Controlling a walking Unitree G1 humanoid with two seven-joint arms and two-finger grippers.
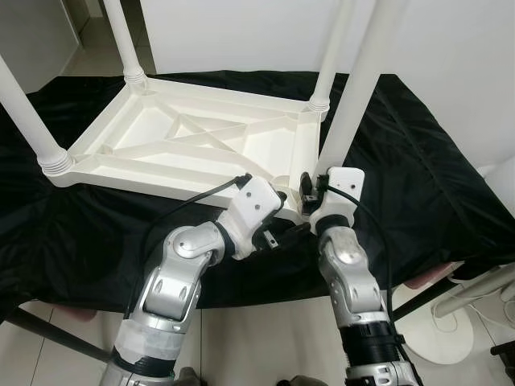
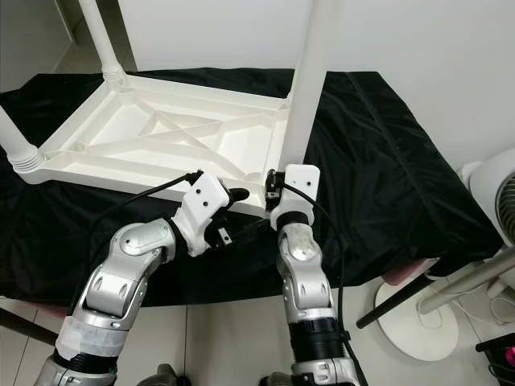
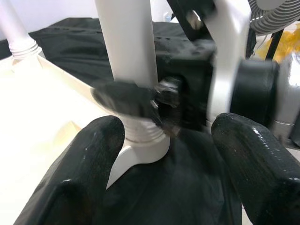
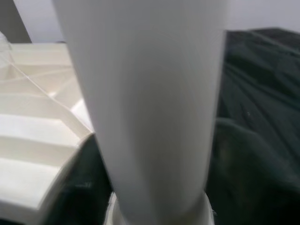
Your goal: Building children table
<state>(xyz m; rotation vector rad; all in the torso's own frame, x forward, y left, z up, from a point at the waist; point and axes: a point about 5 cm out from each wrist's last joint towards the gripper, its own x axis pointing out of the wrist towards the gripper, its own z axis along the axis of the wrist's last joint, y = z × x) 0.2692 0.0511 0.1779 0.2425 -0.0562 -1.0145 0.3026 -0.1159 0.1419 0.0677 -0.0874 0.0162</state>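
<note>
A white plastic children's table point(image 1: 161, 178) lies upside down on a black cloth point(image 1: 418, 185). Three legs stand in its corners: far left point(image 1: 121, 36), near left point(image 1: 24, 112) and far right point(image 1: 334, 48). The fourth leg point(image 1: 354, 88) stands upright at the near right corner, its ribbed base in the socket point(image 3: 140, 136). My right gripper point(image 1: 310, 186) is shut on this leg point(image 4: 150, 103) just above the base. Right beside it on the left, my left gripper point(image 1: 283, 215) is open, and its fingers point(image 3: 89, 173) straddle the corner without touching the leg point(image 3: 126, 47).
The cloth-covered surface ends close to my body, with pale floor tiles point(image 1: 257, 338) below. A white fan point(image 2: 491, 193) on a round stand point(image 1: 451, 322) is on my right, next to the cloth's edge. A white wall point(image 1: 241, 32) rises behind the table.
</note>
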